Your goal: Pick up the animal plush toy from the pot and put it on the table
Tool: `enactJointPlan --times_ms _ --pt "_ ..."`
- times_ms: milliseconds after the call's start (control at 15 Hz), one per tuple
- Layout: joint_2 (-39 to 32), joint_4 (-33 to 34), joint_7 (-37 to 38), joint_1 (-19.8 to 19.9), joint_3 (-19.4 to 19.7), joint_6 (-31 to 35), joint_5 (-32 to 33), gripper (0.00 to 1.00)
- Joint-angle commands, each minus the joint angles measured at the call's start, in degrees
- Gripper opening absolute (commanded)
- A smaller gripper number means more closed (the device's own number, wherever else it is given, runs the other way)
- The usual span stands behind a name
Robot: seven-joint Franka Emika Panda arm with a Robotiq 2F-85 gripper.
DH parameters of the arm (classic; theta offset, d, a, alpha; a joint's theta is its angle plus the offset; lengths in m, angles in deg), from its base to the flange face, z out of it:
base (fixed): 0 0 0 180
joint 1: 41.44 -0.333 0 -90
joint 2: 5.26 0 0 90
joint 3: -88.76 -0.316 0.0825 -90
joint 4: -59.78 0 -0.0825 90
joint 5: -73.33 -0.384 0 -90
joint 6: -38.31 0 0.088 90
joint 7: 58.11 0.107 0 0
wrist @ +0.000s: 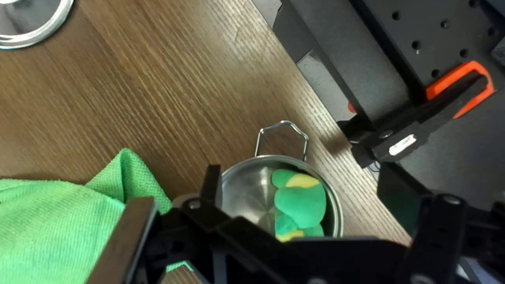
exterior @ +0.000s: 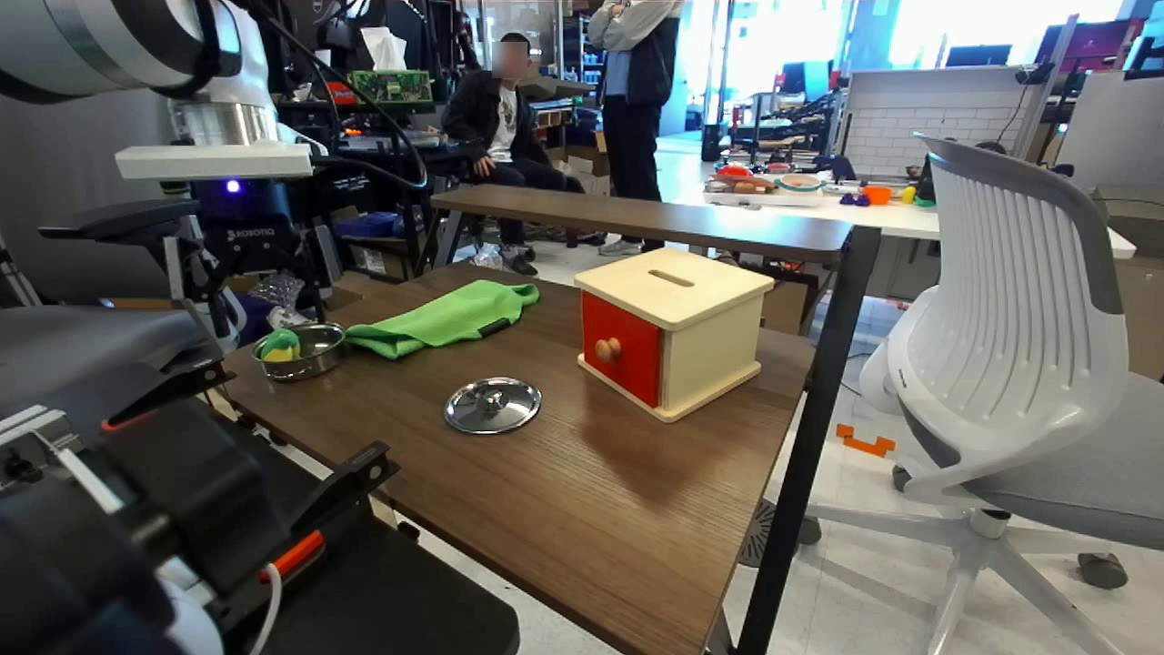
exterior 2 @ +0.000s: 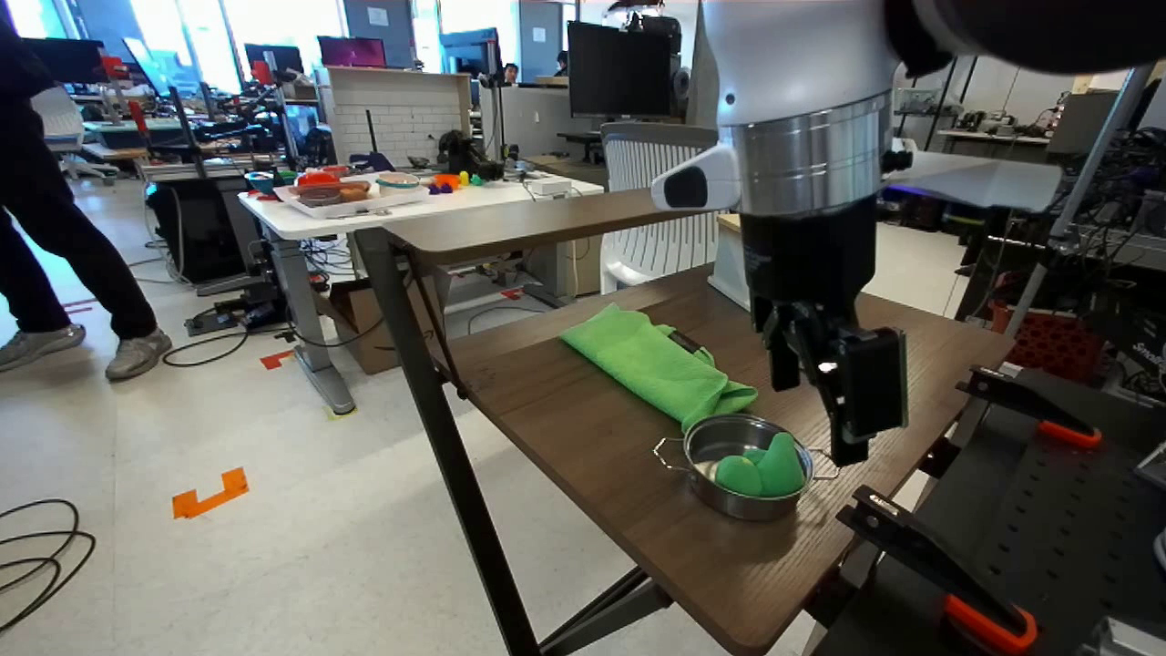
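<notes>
I have my gripper point(wrist: 303, 183) spread wide, the plush point(wrist: 302, 205) below it, sitting in the pot point(wrist: 245, 191), the table point(wrist: 177, 98) underneath.

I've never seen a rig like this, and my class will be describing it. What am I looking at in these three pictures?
The machine is a robot arm ending in a two-fingered gripper. Two pictures come from cameras outside the robot, looking at the scene from different places; the close-up comes from a camera on its wrist, looking down past the gripper. On the brown wooden table stand a round metal pot and a wooden box with a red front; a green cloth and a silver lid lie there too. Inside the pot is a green-and-yellow plush toy. Nothing is held: the gripper is open. The job is to lift the toy out and set it on the table.
</notes>
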Motion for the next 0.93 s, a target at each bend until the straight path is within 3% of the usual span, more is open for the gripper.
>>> enactJointPlan --times_ms 0,200,267,400,800,867 --pt "-3.4 1.5 0.0 -1.0 0.1 3.4 1.7 1.00" --pt "-5.0 1.7 0.1 -1.8 0.2 4.7 3.0 1.00" --pt "-5.3 1.5 0.3 -2.1 0.3 5.4 3.4 0.75" --pt "-5.6 1.2 0.2 -2.1 0.3 6.7 3.8 0.66" --pt "-5.7 1.1 0.1 -2.1 0.5 8.4 4.5 0.18" --pt "-5.7 1.2 0.2 -2.1 0.5 8.4 4.6 0.19"
